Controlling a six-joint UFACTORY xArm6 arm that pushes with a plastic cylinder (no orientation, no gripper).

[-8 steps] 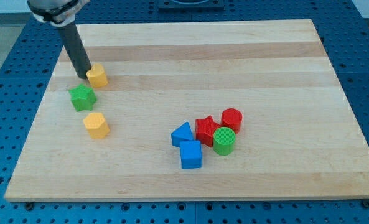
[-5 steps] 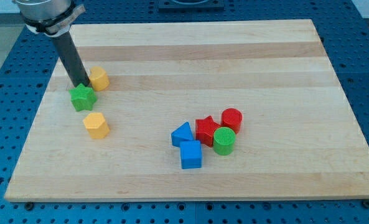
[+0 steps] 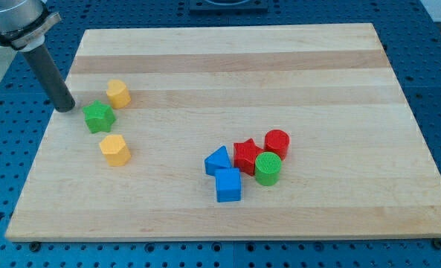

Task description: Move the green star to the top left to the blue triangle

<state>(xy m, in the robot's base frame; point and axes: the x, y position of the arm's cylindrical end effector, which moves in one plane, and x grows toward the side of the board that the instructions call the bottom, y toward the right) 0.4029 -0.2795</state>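
Observation:
The green star (image 3: 99, 117) lies near the board's left edge, between two yellow blocks. The blue triangle (image 3: 217, 161) lies just left of the board's middle, in a cluster with other blocks. My tip (image 3: 66, 109) rests at the board's left edge, just left of the green star and a little above it, with a small gap between them.
A yellow block (image 3: 117, 93) sits just above and right of the star, and another yellow block (image 3: 115, 149) below it. A blue cube (image 3: 228, 184), a red star (image 3: 246, 155), a red cylinder (image 3: 277, 141) and a green cylinder (image 3: 268, 168) crowd the blue triangle. The wooden board (image 3: 227, 59) lies on a blue perforated table.
My tip has moved left, from beside the upper yellow block, past the star's top, to the board's left edge. The upper yellow block has shifted slightly; the other blocks have stayed put.

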